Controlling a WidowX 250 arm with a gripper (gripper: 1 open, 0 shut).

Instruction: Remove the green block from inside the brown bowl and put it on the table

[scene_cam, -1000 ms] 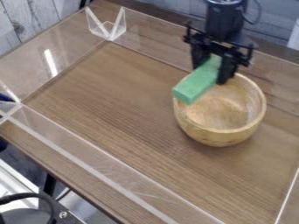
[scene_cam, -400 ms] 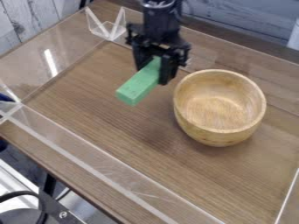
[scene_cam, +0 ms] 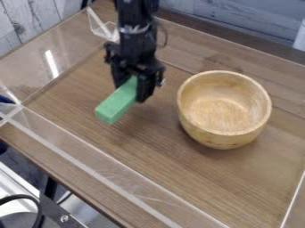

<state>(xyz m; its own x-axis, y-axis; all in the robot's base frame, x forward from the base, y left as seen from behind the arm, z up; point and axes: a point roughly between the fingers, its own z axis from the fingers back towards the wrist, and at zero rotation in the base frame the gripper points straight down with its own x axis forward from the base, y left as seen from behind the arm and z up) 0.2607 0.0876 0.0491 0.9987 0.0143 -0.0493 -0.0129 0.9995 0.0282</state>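
We see the claw pointing down over the left-centre of the counter, its dark fingers clamped on the upper end of the green block. The block hangs tilted, its upper end pinched between the fingers and its lower end slanting down toward the left and the near side. Whether that lower end touches the wood or hangs just above it, we cannot tell from this view. The block is fully outside the brown bowl, which sits to the right of the claw, apart from it, upright on the counter. We see only smooth pale wood grain inside the bowl. The arm rises from the claw toward the top edge of the view. Low clear walls edge the counter, and a clear folded piece stands at the far left corner, well apart from the block and bowl
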